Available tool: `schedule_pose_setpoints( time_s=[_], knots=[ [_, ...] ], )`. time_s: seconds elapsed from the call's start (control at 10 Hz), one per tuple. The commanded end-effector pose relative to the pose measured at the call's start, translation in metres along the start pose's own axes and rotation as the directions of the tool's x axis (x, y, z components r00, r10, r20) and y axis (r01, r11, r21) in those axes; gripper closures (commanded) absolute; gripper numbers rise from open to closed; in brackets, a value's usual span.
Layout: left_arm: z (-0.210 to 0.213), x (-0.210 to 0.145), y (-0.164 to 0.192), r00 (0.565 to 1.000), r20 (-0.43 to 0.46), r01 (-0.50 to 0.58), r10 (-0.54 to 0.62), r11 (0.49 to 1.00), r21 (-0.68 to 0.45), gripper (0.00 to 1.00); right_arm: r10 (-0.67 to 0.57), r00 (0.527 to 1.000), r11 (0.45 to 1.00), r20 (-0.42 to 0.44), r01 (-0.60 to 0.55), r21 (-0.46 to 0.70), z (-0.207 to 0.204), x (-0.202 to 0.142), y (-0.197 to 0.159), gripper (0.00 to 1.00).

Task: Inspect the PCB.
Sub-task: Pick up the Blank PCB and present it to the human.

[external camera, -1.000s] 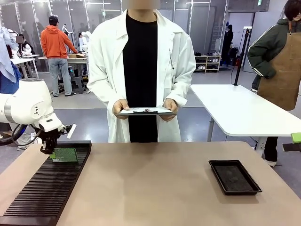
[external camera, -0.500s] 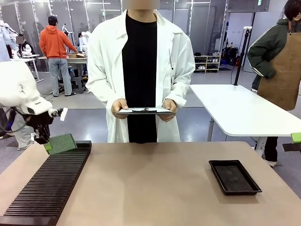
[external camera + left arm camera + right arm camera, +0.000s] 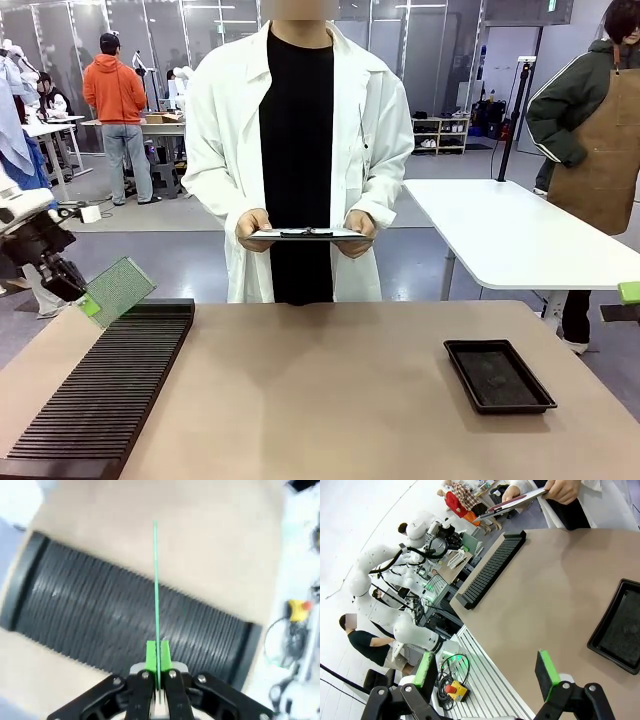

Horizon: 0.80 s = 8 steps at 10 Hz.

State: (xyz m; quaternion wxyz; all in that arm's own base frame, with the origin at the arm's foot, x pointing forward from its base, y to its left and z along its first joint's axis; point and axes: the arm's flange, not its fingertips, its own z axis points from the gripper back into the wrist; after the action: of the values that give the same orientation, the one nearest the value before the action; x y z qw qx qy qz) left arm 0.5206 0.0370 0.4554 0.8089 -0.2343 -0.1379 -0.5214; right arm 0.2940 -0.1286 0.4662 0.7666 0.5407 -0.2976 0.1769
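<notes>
Left gripper (image 3: 88, 302) clamps the circuit board (image 3: 120, 286) by its edge, slotted rack (image 3: 100, 390) below it. Right gripper (image 3: 485, 672) stands wide, empty.

The left arm (image 3: 28, 232) is cut off at 9 o'clock in the front view; the rack (image 3: 100, 395) runs off at 7 o'clock; the blurred left wrist view shows the PCB (image 3: 155, 580) edge-on, face hidden.
</notes>
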Motion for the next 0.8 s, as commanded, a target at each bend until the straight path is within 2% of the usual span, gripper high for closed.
schedule_pose_setpoints(
  time_s=[0.0,0.1,0.2,0.3,0.4,0.5,0.7],
  knots=[
    [-0.013,-0.022,-0.002,0.956,0.265,-0.078,0.123,0.982,-0.173,1.0,0.022,1.0,1.0,0.01,-0.022,0.009,0.0,0.002,0.0,0.0],
    [-0.025,-0.024,-0.008,0.912,0.351,-0.139,0.214,0.963,-0.229,1.0,0.022,1.0,1.0,0.01,-0.022,0.009,0.0,0.002,0.0,0.0],
    [-0.032,-0.026,-0.014,0.886,0.385,-0.171,0.26,0.953,-0.25,1.0,0.022,1.0,1.0,0.01,-0.022,0.009,0.0,0.002,0.0,0.0],
    [-0.031,-0.03,-0.016,0.895,0.355,-0.178,0.269,0.947,-0.268,1.0,0.022,1.0,1.0,0.01,-0.022,0.009,0.0,0.002,0.0,0.0],
    [-0.03,-0.029,-0.021,0.926,0.307,-0.15,0.22,0.96,-0.236,1.0,0.022,1.0,1.0,0.01,-0.022,0.009,0.0,0.002,0.0,0.0],
    [-0.035,-0.032,-0.011,0.905,0.351,-0.153,0.24,0.954,-0.258,1.0,0.022,1.0,1.0,0.01,-0.022,0.009,0.0,0.002,0.0,0.0],
    [-0.035,-0.032,-0.011,0.905,0.351,-0.153,0.24,0.954,-0.258,1.0,0.022,1.0,1.0,0.01,-0.022,0.009,0.0,0.002,0.0,0.0]
  ],
)
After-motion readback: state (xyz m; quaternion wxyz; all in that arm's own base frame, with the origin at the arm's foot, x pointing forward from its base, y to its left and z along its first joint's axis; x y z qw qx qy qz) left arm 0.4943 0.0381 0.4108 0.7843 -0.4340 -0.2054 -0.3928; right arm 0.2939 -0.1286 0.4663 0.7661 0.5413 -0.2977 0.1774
